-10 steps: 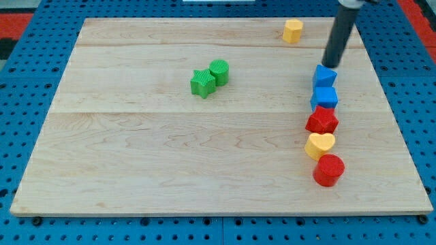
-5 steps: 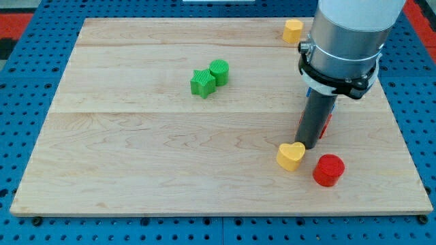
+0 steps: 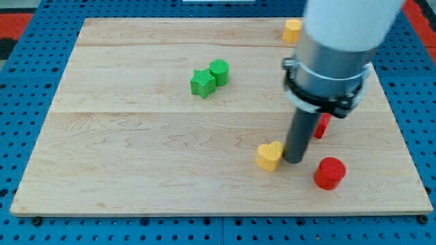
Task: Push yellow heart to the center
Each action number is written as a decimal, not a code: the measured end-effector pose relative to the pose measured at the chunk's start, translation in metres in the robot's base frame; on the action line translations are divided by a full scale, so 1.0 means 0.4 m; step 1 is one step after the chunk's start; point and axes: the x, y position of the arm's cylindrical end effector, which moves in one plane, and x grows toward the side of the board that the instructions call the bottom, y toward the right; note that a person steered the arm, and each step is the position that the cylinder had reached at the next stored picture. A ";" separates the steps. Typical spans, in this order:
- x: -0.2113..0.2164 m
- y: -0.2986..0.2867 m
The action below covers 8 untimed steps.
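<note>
The yellow heart (image 3: 270, 155) lies on the wooden board (image 3: 136, 156), right of the middle and toward the view's bottom. My tip (image 3: 294, 160) touches its right side. A red cylinder (image 3: 330, 172) sits to the right of the tip. A red block (image 3: 321, 126) peeks out behind the rod; its shape is mostly hidden. The arm's grey body hides the blue blocks.
A green star (image 3: 201, 83) and a green cylinder (image 3: 219, 71) touch each other left of the board's centre, toward the top. A second yellow block (image 3: 292, 30) sits at the top edge, partly behind the arm. A blue pegboard surrounds the board.
My tip came down from the top right to the yellow heart and has pushed it left, out of the column of blocks. The red cylinder has barely moved.
</note>
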 end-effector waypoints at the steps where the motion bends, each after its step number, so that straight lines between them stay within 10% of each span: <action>1: 0.041 -0.079; 4: -0.076 -0.320; 8: -0.294 -0.222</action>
